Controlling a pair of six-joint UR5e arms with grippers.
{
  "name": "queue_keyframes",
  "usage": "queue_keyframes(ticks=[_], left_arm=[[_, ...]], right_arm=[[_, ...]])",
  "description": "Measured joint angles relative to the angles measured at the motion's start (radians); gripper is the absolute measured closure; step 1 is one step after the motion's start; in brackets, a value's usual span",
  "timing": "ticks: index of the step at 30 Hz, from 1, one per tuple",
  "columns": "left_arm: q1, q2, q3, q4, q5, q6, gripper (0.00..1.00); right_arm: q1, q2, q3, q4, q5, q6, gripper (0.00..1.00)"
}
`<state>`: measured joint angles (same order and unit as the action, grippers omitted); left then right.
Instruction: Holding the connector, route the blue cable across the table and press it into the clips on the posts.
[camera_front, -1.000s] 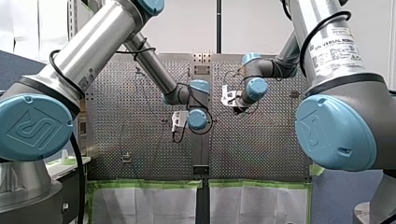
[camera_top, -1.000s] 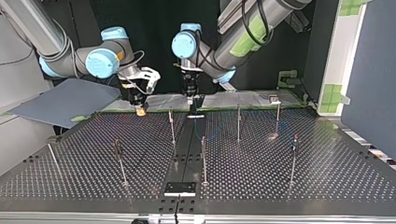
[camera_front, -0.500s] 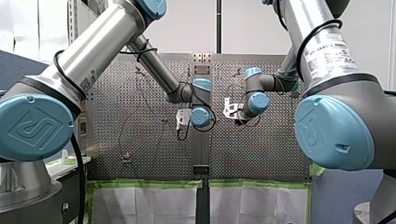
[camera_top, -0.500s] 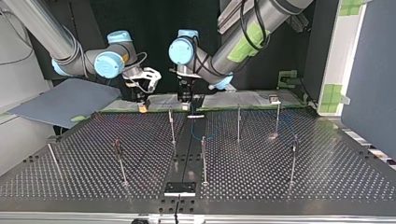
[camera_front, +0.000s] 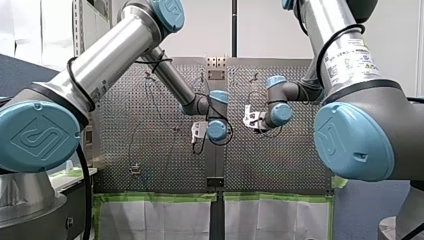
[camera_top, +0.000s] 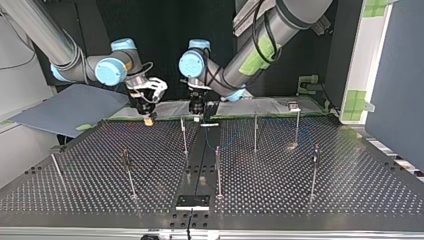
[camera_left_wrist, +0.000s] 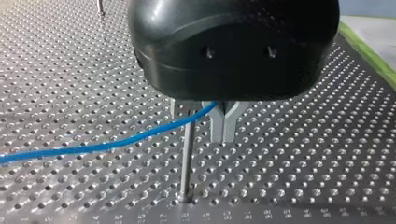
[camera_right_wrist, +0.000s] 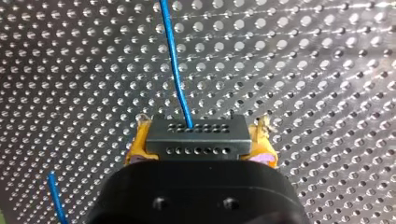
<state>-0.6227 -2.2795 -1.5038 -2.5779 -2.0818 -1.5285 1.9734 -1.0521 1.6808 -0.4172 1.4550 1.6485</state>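
Observation:
In the right wrist view my right gripper (camera_right_wrist: 198, 156) is shut on the black connector (camera_right_wrist: 196, 136), yellow pads on both its sides. The blue cable (camera_right_wrist: 175, 70) leaves the connector and runs ahead over the perforated table. In the left wrist view my left gripper (camera_left_wrist: 223, 137) has its metal fingers shut on the blue cable (camera_left_wrist: 107, 145), just above and beside a thin post (camera_left_wrist: 188, 158). In the top view my right gripper (camera_top: 147, 120) hangs at the far edge, left of my left gripper (camera_top: 196, 114). The blue cable (camera_top: 227, 143) sags between the middle posts.
Several thin posts stand on the table, among them one (camera_top: 184, 135) near my left gripper, one (camera_top: 218, 170) at the centre and one (camera_top: 314, 170) at the top view's right. A black plate (camera_top: 192, 201) lies at the near edge. A grey sheet (camera_top: 70, 107) overhangs the left.
In the front view both wrists have shifted right and lower. In the top view my left gripper has moved left toward the post, drawing the blue cable along.

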Motion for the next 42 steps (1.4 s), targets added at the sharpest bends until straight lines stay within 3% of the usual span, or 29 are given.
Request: queue_keyframes(ticks=[10,20,27,37,38,39,40,41,42], left_arm=[[0.046,-0.046,0.053,-0.032,0.048,-0.012,1.00],[0.075,-0.075,0.139,-0.080,0.054,-0.013,1.00],[0.078,-0.075,0.191,-0.116,0.053,-0.009,1.00],[0.071,-0.076,0.199,-0.150,0.041,-0.004,1.00],[0.071,-0.076,0.199,-0.156,0.040,-0.005,0.89],[0.071,-0.076,0.199,-0.163,0.039,-0.005,0.70],[0.070,-0.075,0.199,-0.172,0.039,-0.006,0.70],[0.069,-0.075,0.199,-0.180,0.039,-0.006,0.55],[0.069,-0.075,0.199,-0.188,0.038,-0.006,0.31]], right_arm=[[-0.023,0.002,-0.002,-0.015,-0.011,-0.001,1.00],[-0.054,0.004,-0.016,-0.019,-0.015,0.001,1.00],[-0.084,0.006,-0.027,-0.029,-0.019,0.005,1.00],[-0.126,0.011,-0.030,-0.047,-0.049,0.005,1.00],[-0.129,0.014,-0.031,-0.049,-0.051,0.005,1.00],[-0.132,0.017,-0.032,-0.051,-0.053,0.005,1.00],[-0.136,0.023,-0.035,-0.052,-0.055,0.004,1.00],[-0.139,0.028,-0.037,-0.053,-0.056,0.003,1.00],[-0.142,0.032,-0.039,-0.053,-0.057,0.003,1.00]])
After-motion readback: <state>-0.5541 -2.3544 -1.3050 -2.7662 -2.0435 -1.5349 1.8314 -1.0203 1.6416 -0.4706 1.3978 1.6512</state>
